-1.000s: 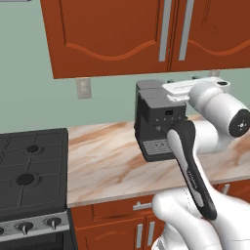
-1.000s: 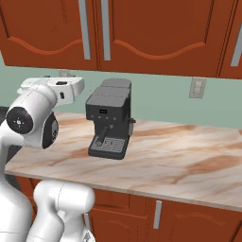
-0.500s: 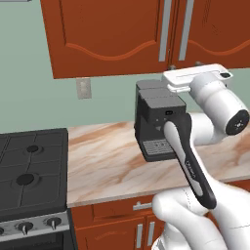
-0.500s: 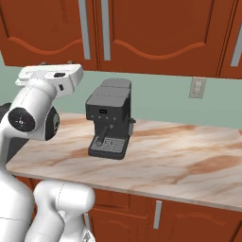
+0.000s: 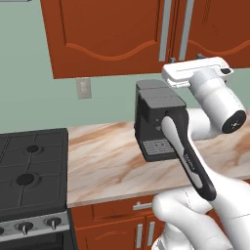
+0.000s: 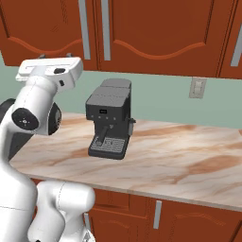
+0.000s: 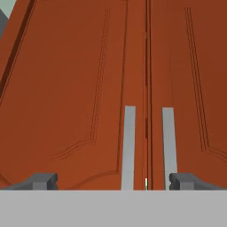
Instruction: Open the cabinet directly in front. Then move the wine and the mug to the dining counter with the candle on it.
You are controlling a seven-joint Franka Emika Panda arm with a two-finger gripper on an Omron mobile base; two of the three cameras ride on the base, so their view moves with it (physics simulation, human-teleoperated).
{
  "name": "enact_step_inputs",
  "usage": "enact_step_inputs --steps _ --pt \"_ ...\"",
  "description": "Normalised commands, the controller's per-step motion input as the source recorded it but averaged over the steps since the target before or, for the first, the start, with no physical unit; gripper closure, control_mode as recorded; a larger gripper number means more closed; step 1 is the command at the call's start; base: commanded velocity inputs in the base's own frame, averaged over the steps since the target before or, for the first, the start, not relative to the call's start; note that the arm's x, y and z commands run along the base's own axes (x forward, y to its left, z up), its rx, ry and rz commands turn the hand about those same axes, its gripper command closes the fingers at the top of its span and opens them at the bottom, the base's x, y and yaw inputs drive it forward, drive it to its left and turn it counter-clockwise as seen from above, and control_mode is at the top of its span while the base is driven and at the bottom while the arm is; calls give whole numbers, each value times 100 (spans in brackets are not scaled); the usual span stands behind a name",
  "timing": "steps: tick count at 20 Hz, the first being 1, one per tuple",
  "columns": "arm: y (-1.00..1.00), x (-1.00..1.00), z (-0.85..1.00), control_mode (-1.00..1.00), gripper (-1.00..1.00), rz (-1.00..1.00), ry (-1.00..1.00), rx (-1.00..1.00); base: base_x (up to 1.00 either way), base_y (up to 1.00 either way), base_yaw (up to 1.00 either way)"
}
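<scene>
The white robot arm has lifted its hand over the last second from beside the coffee machine (image 5: 157, 122) up to the bottom edge of the wall cabinet (image 5: 112, 34). This suggests the first step, opening the doors, is only starting; neither handle is touched yet.

Nearest, the gripper (image 7: 113, 181) points at the doors with its jaws spread wide and empty, the two silver handles lying between the fingertips (image 7: 42, 181).

Below, the black coffee machine stands on the marble counter (image 6: 189, 156), with a dark cooktop (image 5: 29, 171) to the left.

Farthest, above the green wall, the cabinet is reddish-brown wood with arched panels, both doors shut. Its left handle (image 7: 128, 146) and right handle (image 7: 168, 142) are long vertical bars flanking the centre seam.
</scene>
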Motion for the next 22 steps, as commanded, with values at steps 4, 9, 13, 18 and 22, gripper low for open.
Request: enact_step_inputs --steps 4,9,13,18,22 --pt "0 2 3 -100 -100 0 0 0 0 0 0" --pt "0 13 0 -100 -100 0 0 0 0 0 0" --pt "0 18 0 -100 -100 0 0 0 0 0 0" --pt "0 23 0 -100 -100 0 0 0 0 0 0" --pt "0 29 0 -100 -100 0 0 0 0 0 0"
